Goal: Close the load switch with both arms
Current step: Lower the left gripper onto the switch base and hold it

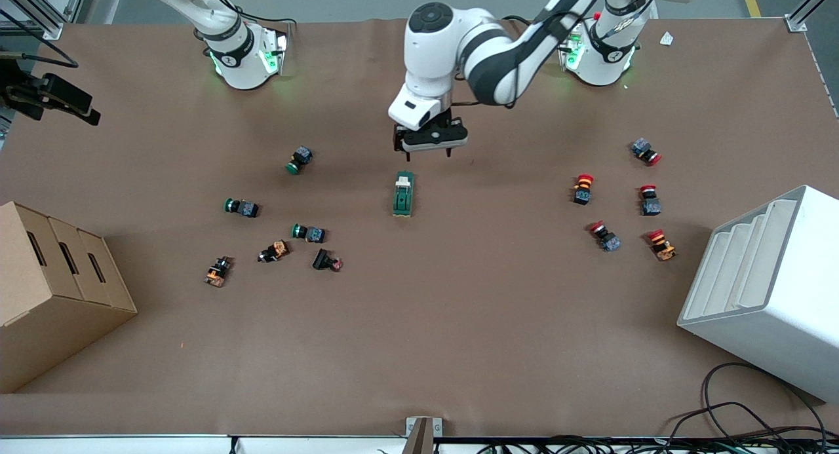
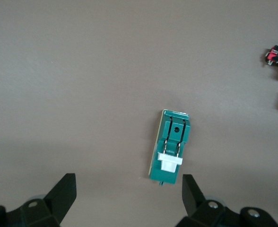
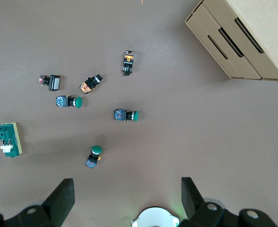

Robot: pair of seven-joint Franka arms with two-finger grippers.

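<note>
The load switch (image 1: pixel 404 193), a dark green block with a white lever, lies flat in the middle of the table. My left gripper (image 1: pixel 428 154) hangs open and empty well above the table, beside the end of the switch that points toward the arms' bases. In the left wrist view the switch (image 2: pixel 171 146) lies ahead of the open gripper (image 2: pixel 127 196), closer to one finger (image 2: pixel 192 193), untouched. My right gripper (image 3: pixel 125 198) is open and empty, held high over the table; the switch (image 3: pixel 9 139) shows far off in that view.
Green push-buttons (image 1: pixel 299 160) and small orange and black parts (image 1: pixel 274 251) lie scattered toward the right arm's end. Red push-buttons (image 1: pixel 582 188) lie toward the left arm's end. A cardboard box (image 1: pixel 52 290) and a white rack (image 1: pixel 767 283) stand at the table's two ends.
</note>
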